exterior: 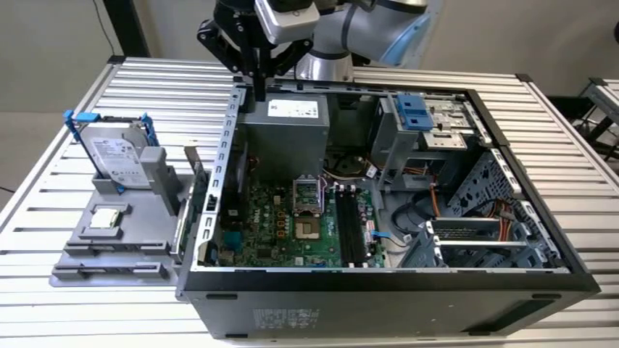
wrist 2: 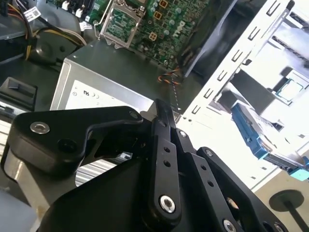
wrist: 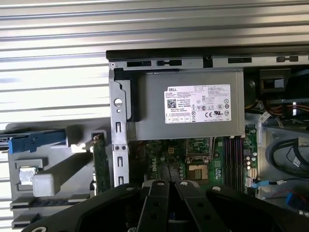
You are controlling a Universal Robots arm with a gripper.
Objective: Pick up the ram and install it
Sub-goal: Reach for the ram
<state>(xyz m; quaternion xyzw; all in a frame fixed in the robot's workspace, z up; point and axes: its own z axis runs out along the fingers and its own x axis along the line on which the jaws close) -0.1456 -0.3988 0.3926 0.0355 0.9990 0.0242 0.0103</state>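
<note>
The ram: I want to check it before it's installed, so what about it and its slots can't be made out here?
The ram, first wrist view: lower end hidden behind the hand; chips too small to tell.
The ram, exterior view: a thin sliver, its faces too small to make out.
The memory slots, exterior view: too small to tell whether the latches are open.

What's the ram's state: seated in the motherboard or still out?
Out. The ram stands on edge in the gray fixture beside the case; the hand hangs over the case's edge, apart from it.
</note>
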